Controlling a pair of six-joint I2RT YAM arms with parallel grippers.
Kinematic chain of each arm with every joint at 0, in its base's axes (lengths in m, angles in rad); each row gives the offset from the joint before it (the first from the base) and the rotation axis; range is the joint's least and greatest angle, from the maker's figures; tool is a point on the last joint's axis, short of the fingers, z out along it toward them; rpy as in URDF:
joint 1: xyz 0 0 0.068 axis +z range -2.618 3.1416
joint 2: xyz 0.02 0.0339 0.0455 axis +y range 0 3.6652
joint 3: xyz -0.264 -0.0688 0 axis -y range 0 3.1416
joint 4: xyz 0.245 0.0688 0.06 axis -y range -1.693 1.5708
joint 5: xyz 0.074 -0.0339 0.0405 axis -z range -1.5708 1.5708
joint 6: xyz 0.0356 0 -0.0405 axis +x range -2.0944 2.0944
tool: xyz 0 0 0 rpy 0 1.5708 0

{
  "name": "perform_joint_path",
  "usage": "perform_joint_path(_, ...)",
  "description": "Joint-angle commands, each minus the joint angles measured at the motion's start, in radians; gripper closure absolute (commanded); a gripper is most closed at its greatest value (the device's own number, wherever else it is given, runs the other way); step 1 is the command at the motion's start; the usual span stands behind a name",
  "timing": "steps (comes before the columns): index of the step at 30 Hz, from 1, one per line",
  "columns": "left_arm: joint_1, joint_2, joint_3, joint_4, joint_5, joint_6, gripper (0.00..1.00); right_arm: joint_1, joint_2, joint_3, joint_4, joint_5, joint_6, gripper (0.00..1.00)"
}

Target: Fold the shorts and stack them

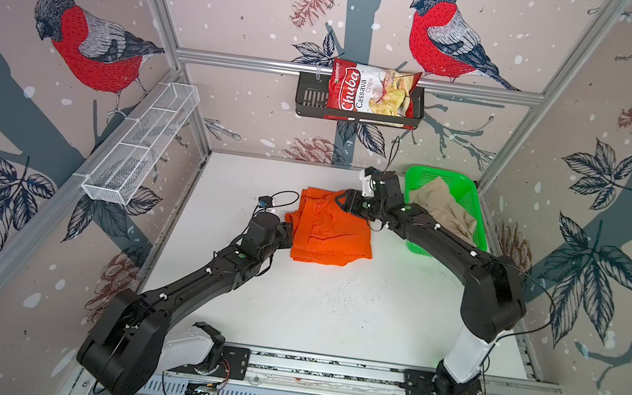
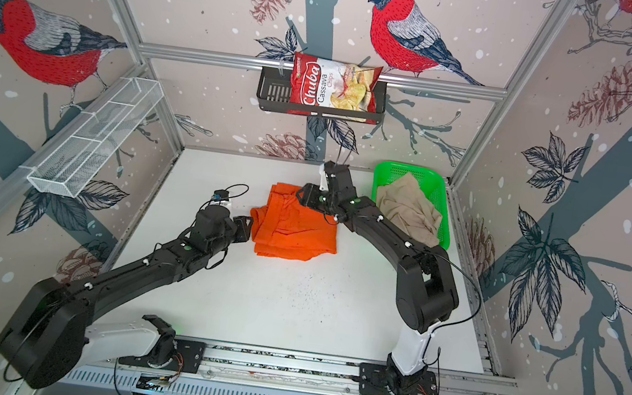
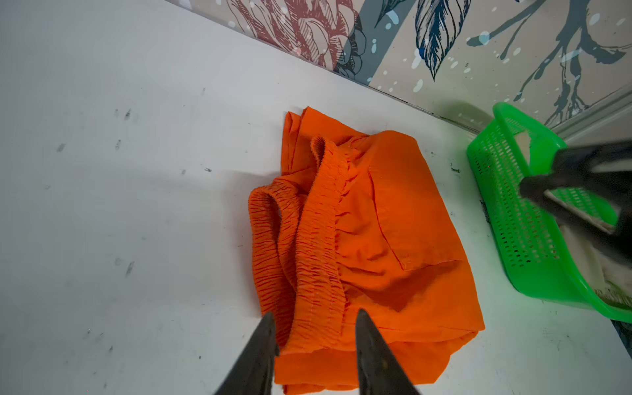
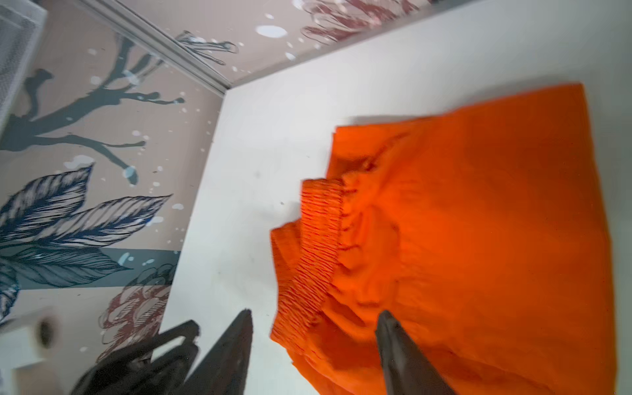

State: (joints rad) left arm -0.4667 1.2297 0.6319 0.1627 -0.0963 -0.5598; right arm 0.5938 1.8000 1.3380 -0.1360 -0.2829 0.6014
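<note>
The orange shorts (image 1: pixel 330 230) lie folded on the white bench (image 1: pixel 333 301), toward the far middle. The left jaws are open, right at the left edge of the orange shorts, over the stretchy waistband (image 3: pixel 318 239). The right jaws are open too, over the far right corner. The beige shorts (image 1: pixel 442 212) sit bunched up in the green basket (image 1: pixel 430 176), far right.

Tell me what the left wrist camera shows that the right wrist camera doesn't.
Only the left wrist view: the green basket. Only the right wrist view: a corner of the white wire shelf. Both: the orange shorts lying on the white table, with each camera's own open claw, the left claw and the right claw, at the shorts' edge.
</note>
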Motion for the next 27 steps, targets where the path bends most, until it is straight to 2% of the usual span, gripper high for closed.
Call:
perform_joint_path(1, -0.033, 0.089, 0.067, 0.056, 0.067, 0.044, 0.67, -0.009, -0.029, -0.115, 0.075, -0.011, -0.001, 0.55)
perform_joint_path(3, -0.043, 0.175, 0.131, 0.027, 0.072, 0.051, 0.67, -0.005, -0.027, -0.176, 0.102, -0.023, -0.001, 0.58)
perform_joint_path(6, -0.033, 0.254, 0.177, 0.005, 0.043, 0.012, 0.57, 0.007, -0.022, -0.224, 0.124, -0.019, 0.0, 0.57)
perform_joint_path(10, 0.028, 0.243, 0.118, 0.075, 0.016, -0.058, 0.47, 0.039, -0.014, -0.198, 0.129, 0.037, -0.017, 0.41)
perform_joint_path(14, 0.113, 0.224, 0.048, 0.168, 0.027, -0.082, 0.4, 0.099, 0.066, -0.059, 0.101, 0.134, -0.084, 0.35)
perform_joint_path(19, 0.217, 0.281, 0.014, 0.292, 0.178, -0.136, 0.37, 0.141, 0.223, 0.148, 0.054, 0.189, -0.121, 0.33)
perform_joint_path(27, 0.244, 0.454, 0.101, 0.394, 0.342, -0.146, 0.33, 0.171, 0.427, 0.392, -0.007, 0.236, -0.153, 0.3)
